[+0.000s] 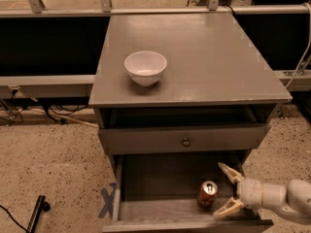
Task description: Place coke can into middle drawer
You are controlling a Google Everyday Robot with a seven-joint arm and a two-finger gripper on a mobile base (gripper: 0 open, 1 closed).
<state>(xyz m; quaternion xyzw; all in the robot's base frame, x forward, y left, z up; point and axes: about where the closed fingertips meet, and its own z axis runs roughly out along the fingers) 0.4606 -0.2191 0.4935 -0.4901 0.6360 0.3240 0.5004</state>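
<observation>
Losing the arm [287,201] off the right edge, just behind the gripper [218,190] standing with fingers parted at the near right of the middle drawer [155,211]. Hiding the drawer's far end under the knobbed drawer front [146,141]. Cropping its near lip at the bottom edge. Blurring the coke can [207,194] lettering beyond reading. Cutting off a black rod [36,220] at the near left.

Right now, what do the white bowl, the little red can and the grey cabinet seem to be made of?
The white bowl: likely glazed ceramic or plastic, smooth, softly shiny. The coke can: metal, silvery top, printed red wall. The cabinet: apparently grey-painted wood, matte; the middle drawer shows plank grain. The gripper, jaws open beside the can inside the drawer, looks cream plastic.
</observation>
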